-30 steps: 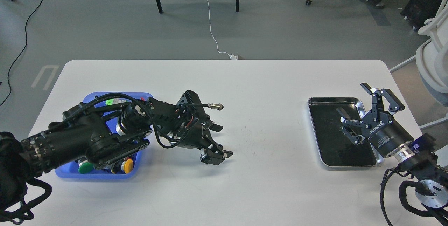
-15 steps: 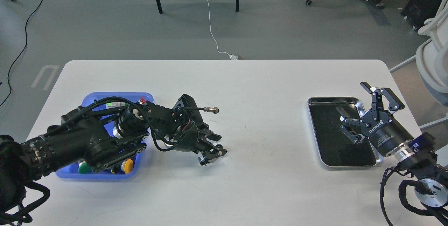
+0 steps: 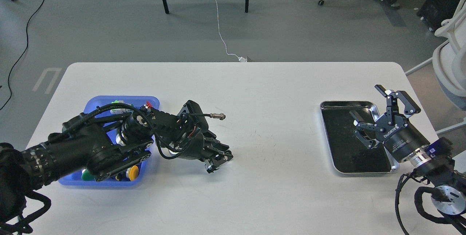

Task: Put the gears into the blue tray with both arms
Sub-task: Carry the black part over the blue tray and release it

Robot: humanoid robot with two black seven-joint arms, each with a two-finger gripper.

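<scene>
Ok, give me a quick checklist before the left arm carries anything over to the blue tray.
1. Left gripper closed: ok, fingers nearly together, low over the white table.
2. Small black gear held in it: cannot tell, too small and dark.
3. Shallow bright-blue plastic tray reachable: ok, beside the left arm, partly hidden under it.
4. Tray has room: cannot tell, coloured push-button caps show at its near edge.
5. Right gripper out of the way: ok, open over the silver metal tray.

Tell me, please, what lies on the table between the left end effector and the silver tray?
Nothing: in the head view, bare white table spans from left end effector to silver tray.
</scene>
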